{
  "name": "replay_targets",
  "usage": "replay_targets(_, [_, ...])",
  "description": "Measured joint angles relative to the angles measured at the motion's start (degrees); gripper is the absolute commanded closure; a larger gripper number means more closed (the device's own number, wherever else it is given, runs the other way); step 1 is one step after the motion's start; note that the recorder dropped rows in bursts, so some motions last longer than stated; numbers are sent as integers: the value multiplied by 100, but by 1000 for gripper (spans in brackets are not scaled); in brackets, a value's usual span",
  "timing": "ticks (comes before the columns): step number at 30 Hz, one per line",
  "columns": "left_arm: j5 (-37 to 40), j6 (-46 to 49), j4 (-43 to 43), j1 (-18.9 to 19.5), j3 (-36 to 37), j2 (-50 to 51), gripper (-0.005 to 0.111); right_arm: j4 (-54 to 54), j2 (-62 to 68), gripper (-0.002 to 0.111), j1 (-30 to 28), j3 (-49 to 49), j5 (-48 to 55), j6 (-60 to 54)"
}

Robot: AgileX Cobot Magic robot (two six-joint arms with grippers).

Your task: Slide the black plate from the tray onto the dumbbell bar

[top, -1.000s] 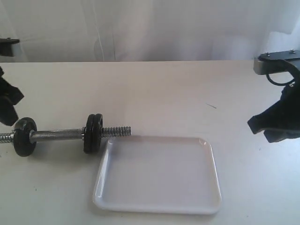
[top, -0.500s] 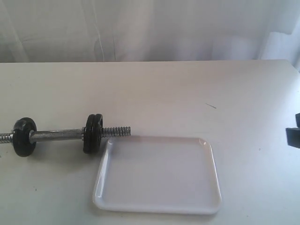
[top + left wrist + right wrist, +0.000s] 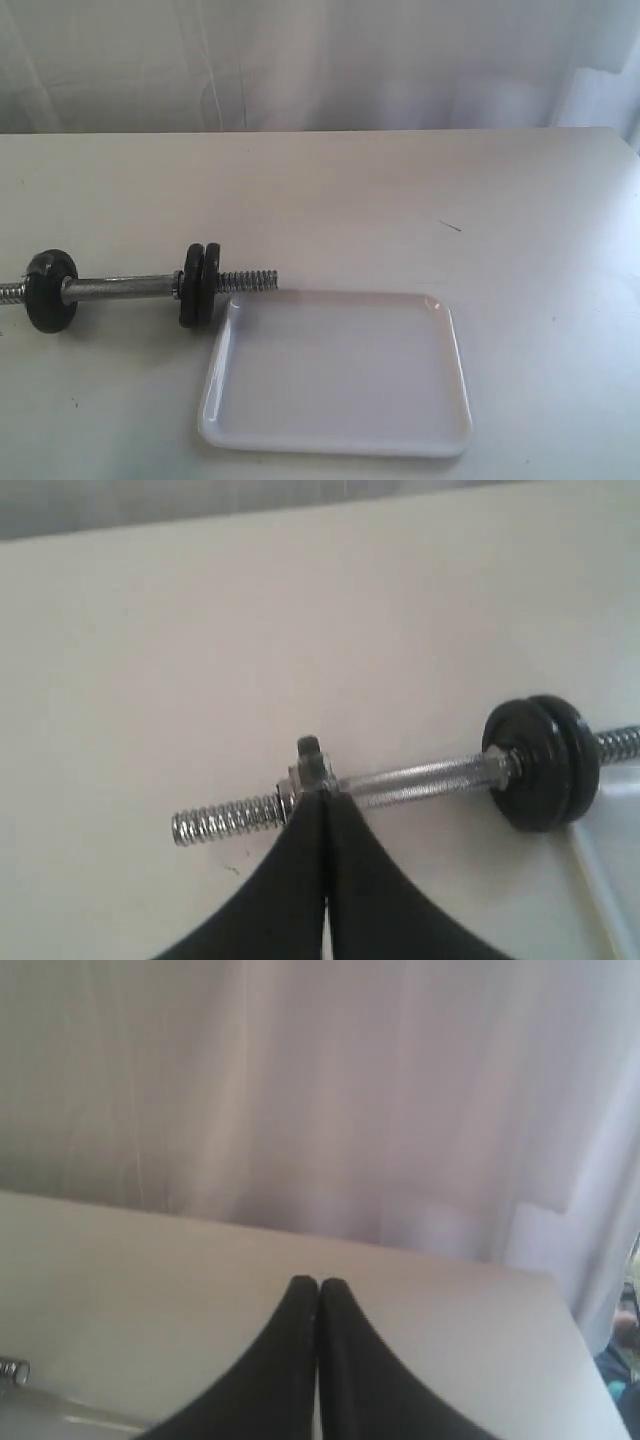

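black plate (image 3: 211, 281) on dumbbell bar (image 3: 120, 288) by counter (image 3: 400, 200) left edge, beside tray (image 3: 214, 372); left tool (image 3: 325, 798), right tool (image 3: 318, 1285) both pinched together

One white tray (image 3: 456, 352), one dumbbell bar (image 3: 120, 288), three black plates (image 3: 52, 291), one table (image 3: 400, 190)

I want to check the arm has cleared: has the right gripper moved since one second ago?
Yes. The right gripper went rightward, away from the white tray, out of the exterior view; only its wrist view shows it, shut.
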Motion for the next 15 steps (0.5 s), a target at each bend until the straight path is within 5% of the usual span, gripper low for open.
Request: replay_targets(15, [-1309,-127,32,0,957,-2934,107,10,-578,108,0,212,-160,0])
